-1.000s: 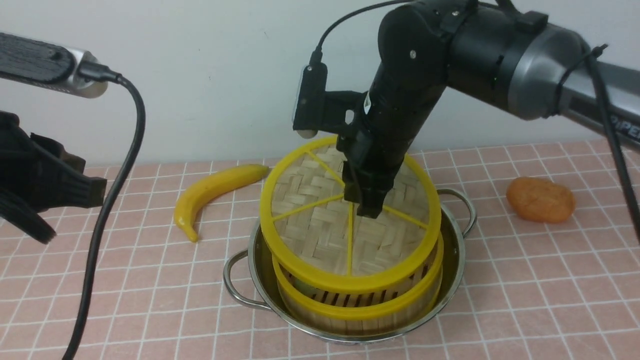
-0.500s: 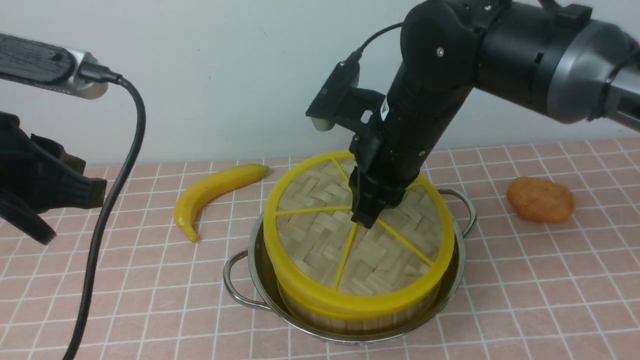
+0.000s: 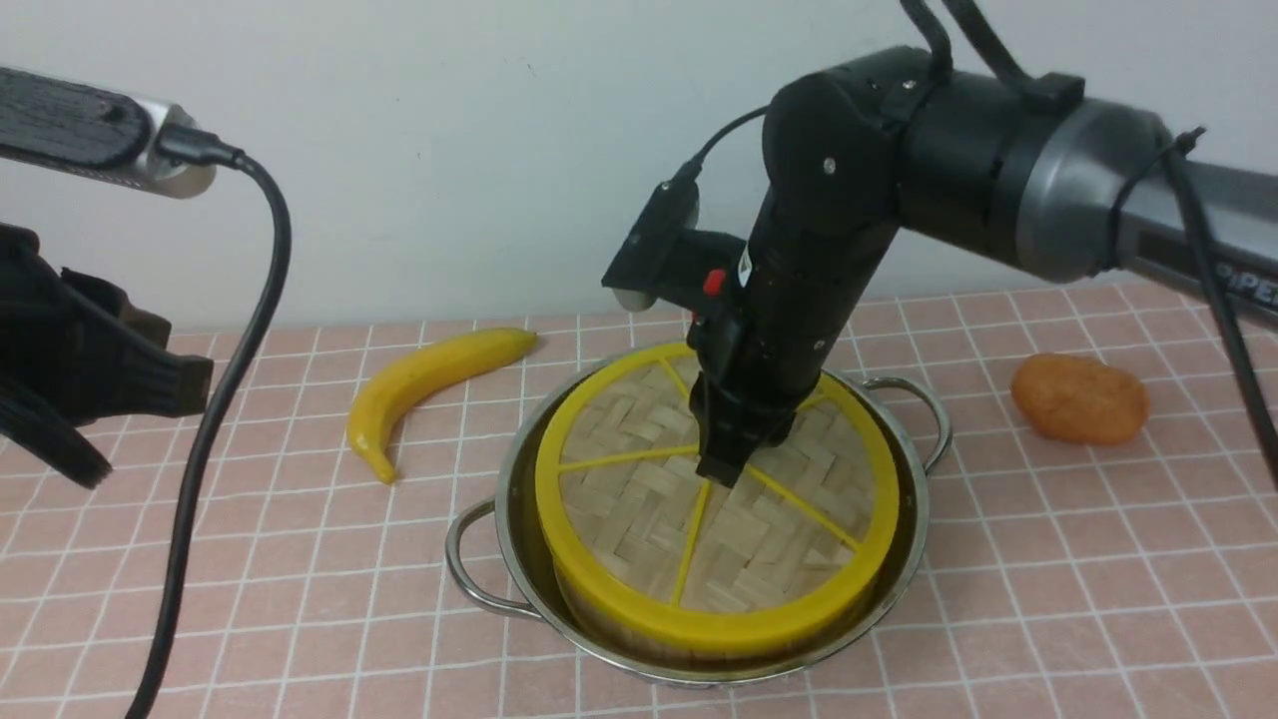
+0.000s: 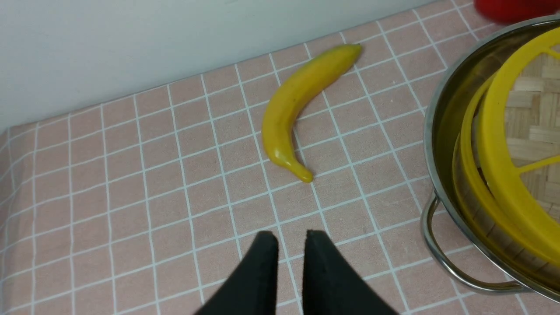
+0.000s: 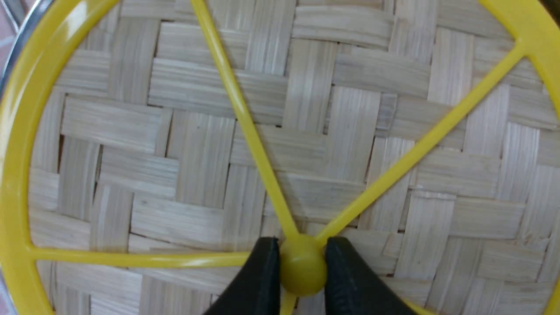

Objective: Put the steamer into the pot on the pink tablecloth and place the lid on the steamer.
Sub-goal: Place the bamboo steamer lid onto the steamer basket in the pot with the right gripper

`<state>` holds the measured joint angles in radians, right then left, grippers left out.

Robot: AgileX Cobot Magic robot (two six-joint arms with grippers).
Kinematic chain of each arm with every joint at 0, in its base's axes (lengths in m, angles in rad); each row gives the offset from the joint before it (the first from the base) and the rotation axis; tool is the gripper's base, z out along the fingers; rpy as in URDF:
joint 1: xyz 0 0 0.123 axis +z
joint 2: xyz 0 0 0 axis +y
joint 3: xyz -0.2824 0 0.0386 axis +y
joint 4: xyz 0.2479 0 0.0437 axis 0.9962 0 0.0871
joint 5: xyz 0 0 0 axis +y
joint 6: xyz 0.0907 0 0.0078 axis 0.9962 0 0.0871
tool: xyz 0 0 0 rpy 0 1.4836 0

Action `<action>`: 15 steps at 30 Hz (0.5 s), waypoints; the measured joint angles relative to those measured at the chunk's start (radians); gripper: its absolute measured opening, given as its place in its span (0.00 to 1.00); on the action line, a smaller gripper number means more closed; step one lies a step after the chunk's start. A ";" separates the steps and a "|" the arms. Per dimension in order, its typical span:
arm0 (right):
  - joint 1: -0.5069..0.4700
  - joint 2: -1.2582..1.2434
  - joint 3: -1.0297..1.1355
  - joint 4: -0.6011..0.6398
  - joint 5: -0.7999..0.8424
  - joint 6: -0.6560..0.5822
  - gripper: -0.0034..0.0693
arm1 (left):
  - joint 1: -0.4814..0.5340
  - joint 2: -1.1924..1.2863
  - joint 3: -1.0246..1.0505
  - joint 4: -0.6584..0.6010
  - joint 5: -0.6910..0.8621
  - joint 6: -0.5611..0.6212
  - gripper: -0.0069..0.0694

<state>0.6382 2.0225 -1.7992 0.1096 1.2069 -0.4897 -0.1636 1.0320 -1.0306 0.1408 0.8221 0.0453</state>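
Observation:
The shiny pot (image 3: 529,564) stands on the pink tablecloth (image 3: 1048,599) with the steamer (image 4: 459,170) inside it. Only the steamer's yellow rim and a strip of its wooden wall show. The woven lid (image 3: 639,499) lies level on top of the steamer and covers it. My right gripper (image 3: 721,469) points straight down at the lid's middle. Its black fingers are shut on the yellow hub (image 5: 302,264). My left gripper (image 4: 291,238) hangs over the cloth left of the pot, near the banana, fingers a narrow gap apart and empty.
A yellow banana (image 3: 429,384) lies on the cloth behind and left of the pot. An orange lump (image 3: 1078,399) sits at the right. A pale wall closes the back. The left arm's cable hangs down at the left.
The right gripper has lowered the lid from a tilted pose above the steamer down onto it, now level. The left arm has not moved.

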 joint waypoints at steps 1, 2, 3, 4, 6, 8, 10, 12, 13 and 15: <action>0.000 0.000 -0.004 0.000 -0.002 -0.006 0.25 | 0.000 0.000 0.000 0.000 0.000 0.000 0.20; 0.000 0.000 -0.007 0.000 -0.003 -0.008 0.25 | 0.000 0.000 0.000 0.000 0.000 0.000 0.20; 0.000 0.000 -0.017 0.000 -0.004 -0.013 0.25 | 0.000 0.000 0.000 0.000 0.000 0.000 0.20; 0.000 0.000 -0.023 -0.001 -0.003 -0.013 0.25 | 0.000 0.000 0.000 0.000 0.000 0.000 0.20; 0.000 0.000 -0.037 -0.001 0.000 -0.015 0.25 | 0.000 0.000 0.000 0.000 0.000 0.000 0.20; 0.000 0.000 -0.047 -0.001 0.001 -0.016 0.25 | 0.000 0.000 0.000 0.000 0.000 0.000 0.20; 0.000 0.001 -0.048 -0.001 0.005 -0.016 0.25 | 0.000 0.000 0.000 0.000 0.000 0.000 0.20; 0.000 0.004 -0.048 0.000 0.014 -0.016 0.25 | 0.000 0.000 0.000 0.000 0.001 0.000 0.20; 0.000 0.008 -0.048 0.000 0.017 -0.016 0.25 | 0.000 0.000 0.000 0.000 0.002 0.000 0.20; 0.000 0.012 -0.048 0.001 0.020 -0.016 0.25 | 0.000 0.000 0.000 0.000 0.004 0.000 0.20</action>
<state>0.6382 2.0347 -1.8477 0.1109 1.2265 -0.5058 -0.1636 1.0320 -1.0306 0.1408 0.8265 0.0453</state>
